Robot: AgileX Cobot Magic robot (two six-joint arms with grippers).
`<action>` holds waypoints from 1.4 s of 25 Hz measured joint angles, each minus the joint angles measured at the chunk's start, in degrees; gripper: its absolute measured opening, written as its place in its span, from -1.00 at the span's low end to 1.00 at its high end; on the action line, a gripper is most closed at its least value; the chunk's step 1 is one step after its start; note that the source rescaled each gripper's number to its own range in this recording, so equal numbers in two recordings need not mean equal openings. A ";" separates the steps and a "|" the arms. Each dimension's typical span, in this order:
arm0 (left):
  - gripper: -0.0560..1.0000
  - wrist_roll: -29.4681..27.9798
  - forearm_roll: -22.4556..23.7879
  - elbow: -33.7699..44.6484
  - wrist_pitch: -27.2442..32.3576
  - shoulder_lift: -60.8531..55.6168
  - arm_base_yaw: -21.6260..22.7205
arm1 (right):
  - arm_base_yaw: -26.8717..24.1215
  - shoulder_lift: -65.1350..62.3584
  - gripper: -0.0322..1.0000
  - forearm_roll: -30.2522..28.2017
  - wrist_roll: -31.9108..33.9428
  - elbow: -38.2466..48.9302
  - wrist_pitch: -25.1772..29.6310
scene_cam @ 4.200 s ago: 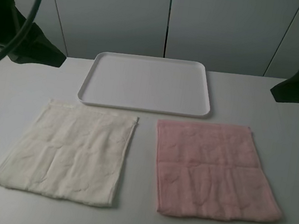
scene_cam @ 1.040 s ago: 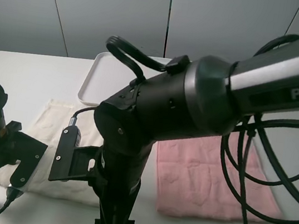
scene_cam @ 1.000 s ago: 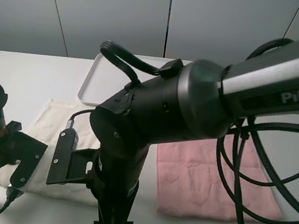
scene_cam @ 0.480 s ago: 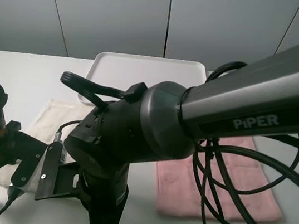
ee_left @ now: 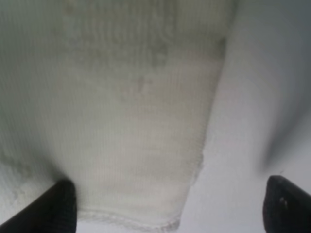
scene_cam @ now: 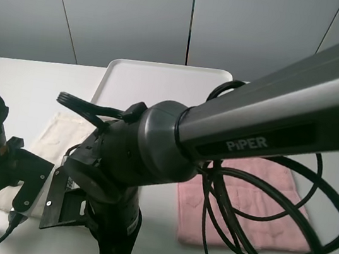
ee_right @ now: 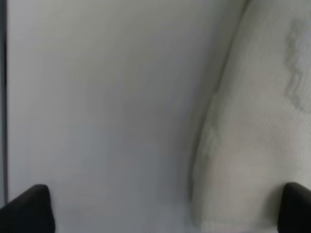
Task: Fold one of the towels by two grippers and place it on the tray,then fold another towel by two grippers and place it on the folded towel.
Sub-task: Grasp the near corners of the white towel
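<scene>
Both of my hands were spread wide and held nothing. My left hand (ee_left: 170, 206) hung low over a hemmed corner of the cream towel (ee_left: 136, 121). One of its fingers (ee_left: 53, 206) was above the terry cloth and the other above the bare counter (ee_left: 252, 97) just beside the towel's edge. My right hand (ee_right: 160, 208) straddled another edge of the same towel (ee_right: 257, 145), with one black fingertip over the cloth and its mate over the plain counter. From the wrist views I could not tell whether any fingertip touched the fabric.

Seen from the high camera, the cream towel (scene_cam: 59, 136) lay flat on the counter (scene_cam: 36, 81) toward 8 o'clock, mostly hidden behind my arms. The pink towel (scene_cam: 254, 203) lay flat toward 4 o'clock, just beside the cream one but apart from it. The white tray (scene_cam: 163, 81) sat toward 12 o'clock, beyond both towels, with nothing showing on the part I could see. My right arm (scene_cam: 130, 178), marked PiPER, reached across the middle to the cream towel, and its black cables (scene_cam: 267, 244) looped over the pink towel.
</scene>
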 joint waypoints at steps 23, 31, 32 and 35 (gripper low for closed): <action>0.99 -0.21 0.21 0.00 -0.14 0.00 0.00 | 0.03 0.55 0.13 -4.20 8.01 -0.09 -0.56; 0.99 -0.65 0.21 0.00 -0.14 0.09 0.00 | 0.03 0.55 0.43 -4.30 10.83 -0.13 -2.16; 0.99 -0.65 0.21 0.00 -0.14 0.09 0.00 | 0.03 0.55 0.48 -4.30 11.01 -0.13 -2.43; 0.99 -0.68 0.21 0.00 -0.14 0.09 0.00 | 0.03 0.55 0.47 -4.30 11.24 -0.13 -2.53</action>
